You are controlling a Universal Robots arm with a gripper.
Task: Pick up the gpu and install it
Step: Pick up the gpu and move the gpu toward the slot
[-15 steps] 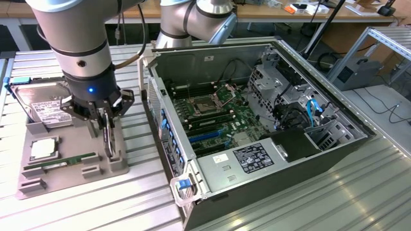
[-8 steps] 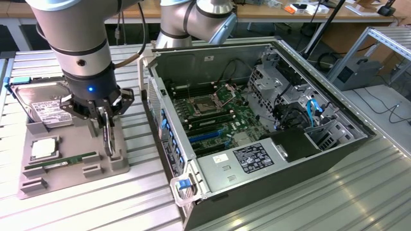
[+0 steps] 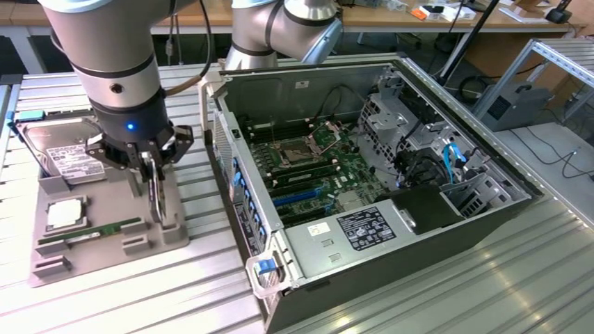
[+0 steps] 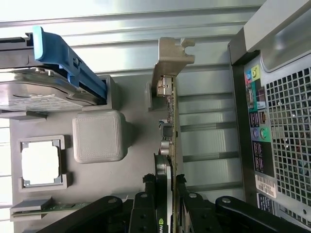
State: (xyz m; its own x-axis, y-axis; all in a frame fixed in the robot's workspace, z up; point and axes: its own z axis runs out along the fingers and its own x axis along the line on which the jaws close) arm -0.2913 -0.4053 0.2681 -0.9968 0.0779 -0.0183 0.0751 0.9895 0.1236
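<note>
Wrist view gives me the graphics card [image 4: 167, 111] edge-on: a thin, flat board standing on its long edge, small components dotted along it and a silvery stamped-metal bracket [image 4: 171, 56] at its far end. The tool [image 4: 165, 194] is pinching it, one black finger pressed against each face near the end opposite the bracket. In the exterior view I see the same card [image 3: 160, 202] upright between the fingers of the tool [image 3: 153, 182], its lower edge down at the matte grey moulded tray [image 3: 93, 261].

On that tray [image 4: 136, 165], just beside the card, sits a rounded square grey block [image 4: 99, 136]. Beyond it I can make out a square processor chip [image 4: 41, 162] with a pale metal lid in its own recess, a narrow green memory stick [image 3: 93, 233] standing on edge in a slot, and a boxy silver hard drive [image 3: 67, 158] with a white label, propped on edge and carrying a blue plastic rail [image 4: 63, 58].

The tray rests on a bench [image 3: 446, 278] of ribbed aluminium slats. At the exterior view's right of the tray lies an open computer case [image 3: 278, 90], sheet-metal walls around a green motherboard [image 3: 316, 163]. Its perforated rear panel [image 4: 282, 121] with coloured ports faces the card, apart from it.
</note>
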